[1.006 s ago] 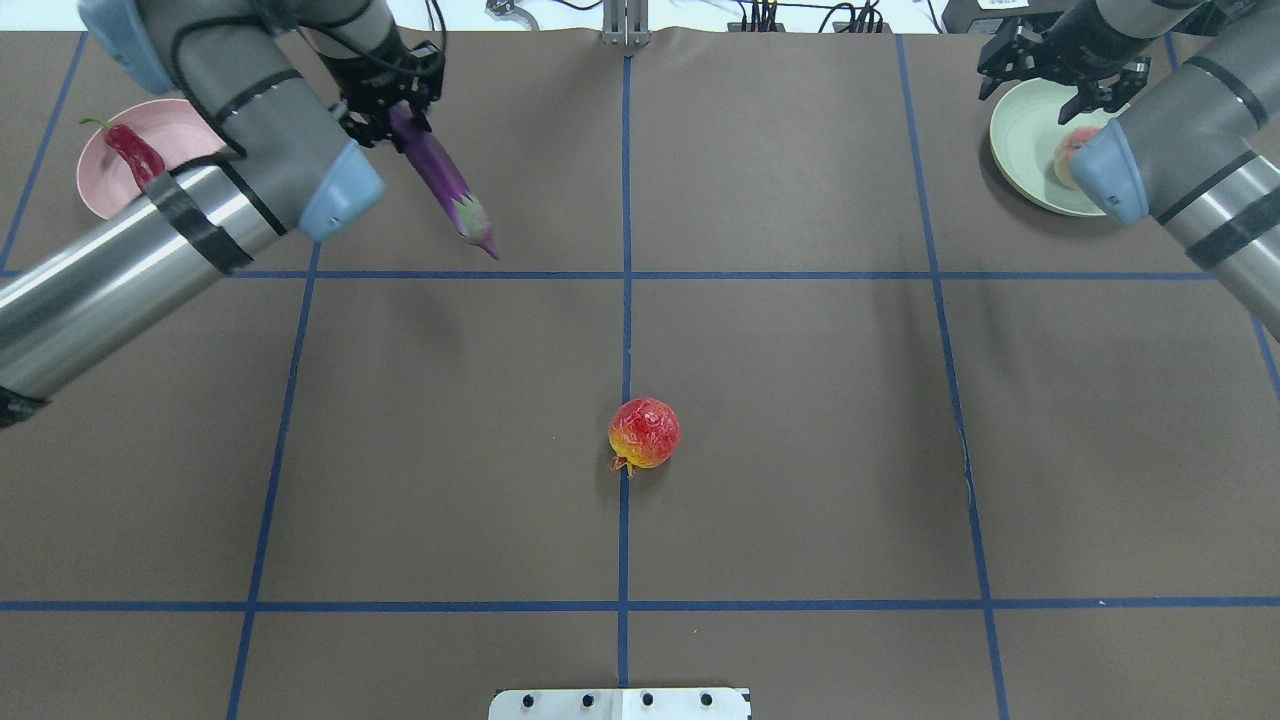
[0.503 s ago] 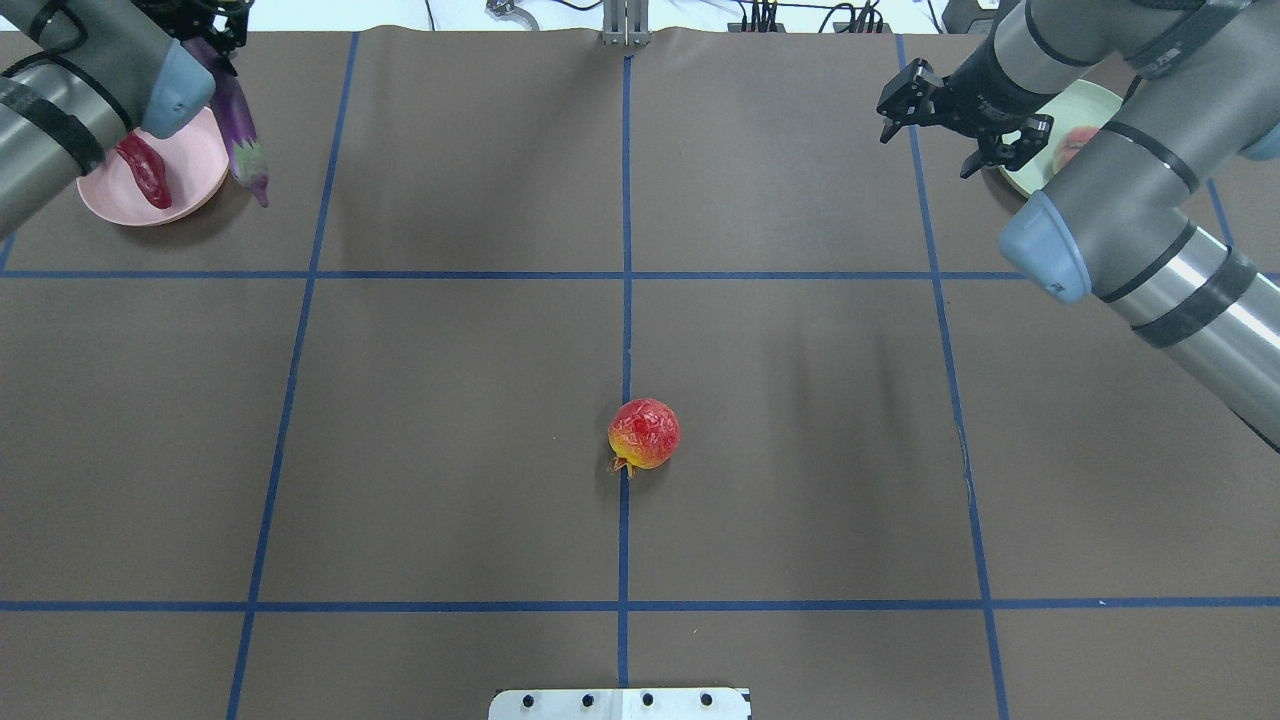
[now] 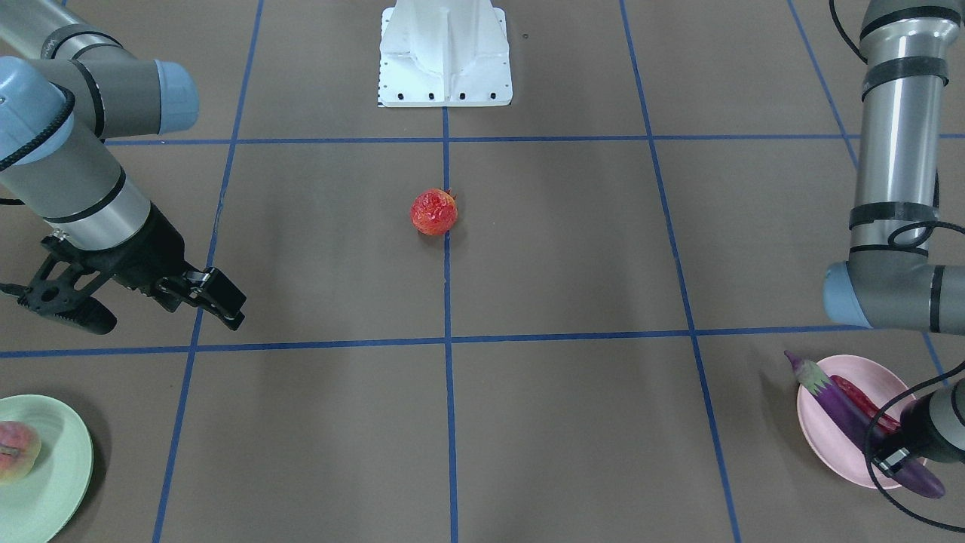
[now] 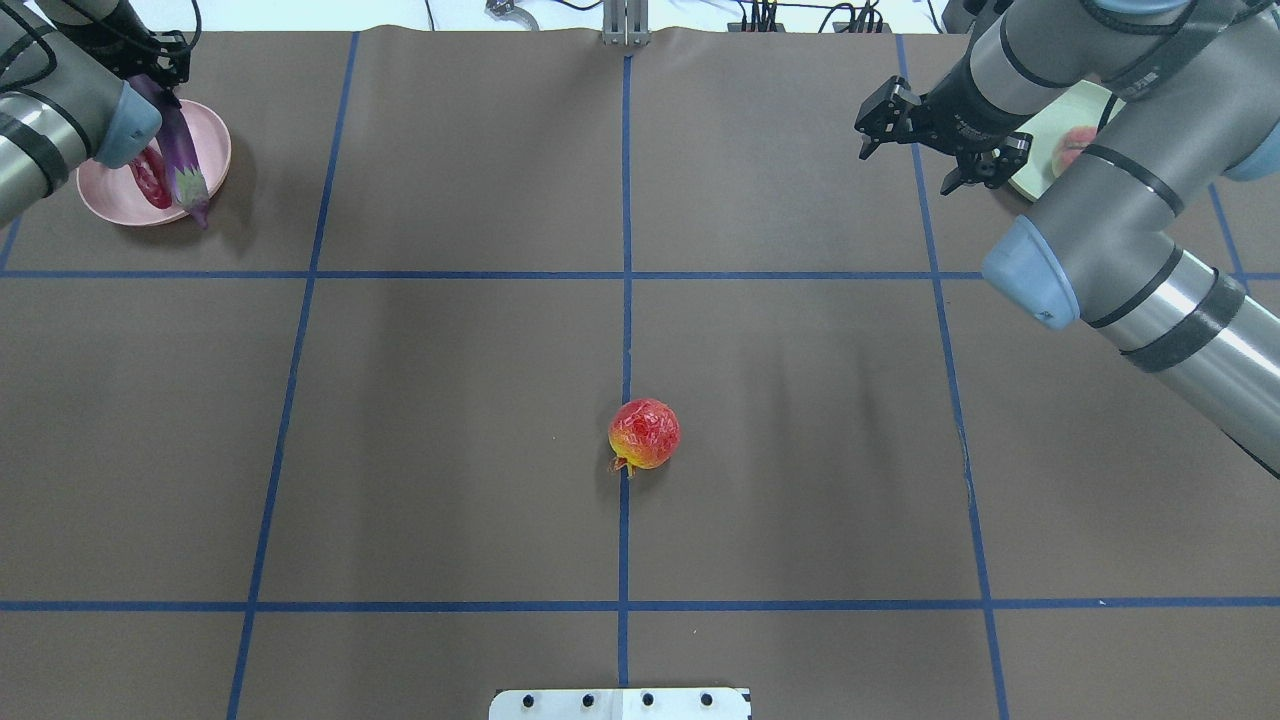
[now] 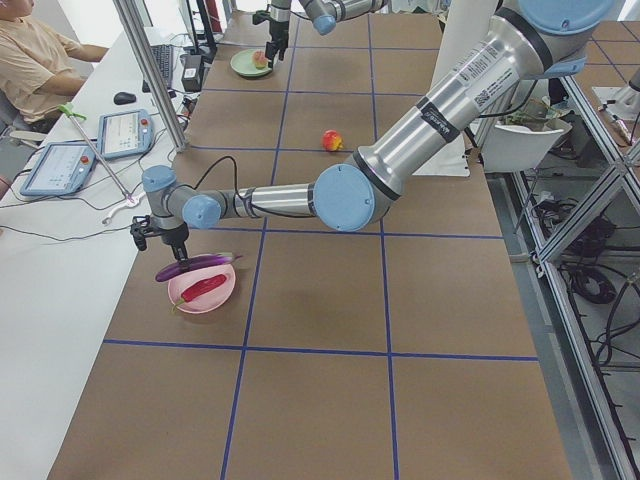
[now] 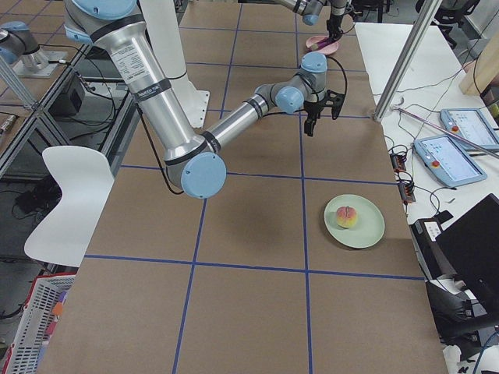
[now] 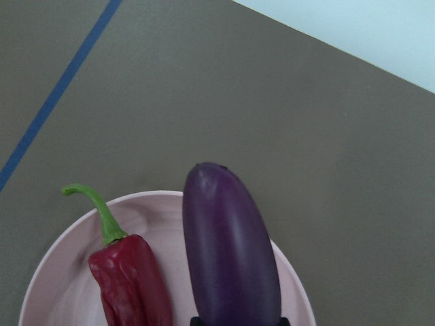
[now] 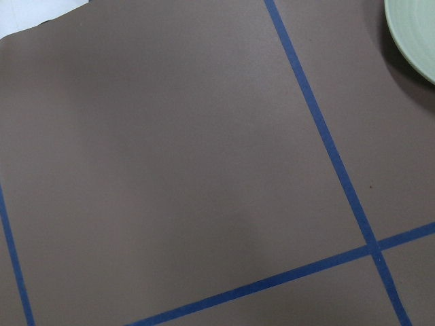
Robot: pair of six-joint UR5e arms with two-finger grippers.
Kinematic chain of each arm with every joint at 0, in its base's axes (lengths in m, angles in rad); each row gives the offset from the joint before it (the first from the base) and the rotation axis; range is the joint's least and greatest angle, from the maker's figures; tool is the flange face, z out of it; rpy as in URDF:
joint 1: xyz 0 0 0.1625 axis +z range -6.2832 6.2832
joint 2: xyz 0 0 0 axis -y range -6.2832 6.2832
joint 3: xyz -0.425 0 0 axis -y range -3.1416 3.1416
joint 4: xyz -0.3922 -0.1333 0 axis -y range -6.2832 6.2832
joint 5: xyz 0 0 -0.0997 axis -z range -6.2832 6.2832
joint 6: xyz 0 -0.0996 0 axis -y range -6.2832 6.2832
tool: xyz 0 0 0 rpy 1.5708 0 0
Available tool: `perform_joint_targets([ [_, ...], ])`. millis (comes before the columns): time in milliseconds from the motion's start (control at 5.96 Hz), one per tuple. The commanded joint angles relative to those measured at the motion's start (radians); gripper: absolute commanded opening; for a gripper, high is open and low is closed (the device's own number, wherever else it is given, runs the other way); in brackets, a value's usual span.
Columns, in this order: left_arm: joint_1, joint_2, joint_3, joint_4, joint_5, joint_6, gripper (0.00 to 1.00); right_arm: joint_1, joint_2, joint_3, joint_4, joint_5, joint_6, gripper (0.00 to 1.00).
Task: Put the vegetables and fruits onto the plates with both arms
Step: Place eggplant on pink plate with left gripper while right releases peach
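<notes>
My left gripper [image 4: 152, 72] is shut on the stem-free end of the purple eggplant [image 4: 180, 150] and holds it slanted over the pink plate [image 4: 215, 140], cap end past the rim. The red chili pepper [image 7: 132, 285] lies on that plate beside the eggplant [image 7: 231, 251]. My right gripper [image 4: 905, 165] is open and empty, hanging above the table to the left of the mint green plate [image 3: 64, 467]. The peach [image 3: 13, 451] rests on that plate. The bumpy red-orange fruit [image 4: 644, 433] sits alone on the table's centre line.
The white pedestal base [image 3: 445, 53] stands at the robot's edge of the table. Blue tape lines grid the brown mat. An operator [image 5: 30, 60] and tablets [image 6: 448, 156] are on the white bench beyond the far edge.
My left arm has carried the eggplant leftward and brought it over the pink plate. My right gripper has moved left, away from the green plate, still open; the peach stays there.
</notes>
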Motion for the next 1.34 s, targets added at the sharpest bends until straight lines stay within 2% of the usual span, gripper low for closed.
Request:
perform_joint_targets([
  [0,0.016,0.0,0.002,-0.007,-0.004,-0.001,1.0,-0.017,-0.001,0.009,-0.001,0.002,0.005,1.0],
  [168,0.018,0.009,-0.026,-0.007,-0.007,0.001,1.0,-0.063,0.002,0.018,0.001,-0.005,0.078,1.0],
  [335,0.016,0.017,-0.068,-0.004,-0.007,-0.005,1.0,-0.124,-0.001,0.075,0.001,-0.042,0.182,1.0],
  [503,0.016,0.02,-0.123,0.025,-0.03,-0.012,1.0,-0.243,-0.007,0.119,0.001,-0.109,0.321,1.0],
  [671,0.016,0.021,-0.159,0.056,-0.063,-0.013,1.0,-0.369,-0.005,0.147,-0.001,-0.23,0.432,1.0],
  [1174,0.016,0.035,-0.207,0.063,-0.064,-0.041,1.0,-0.575,0.047,0.12,0.005,-0.381,0.745,1.0],
])
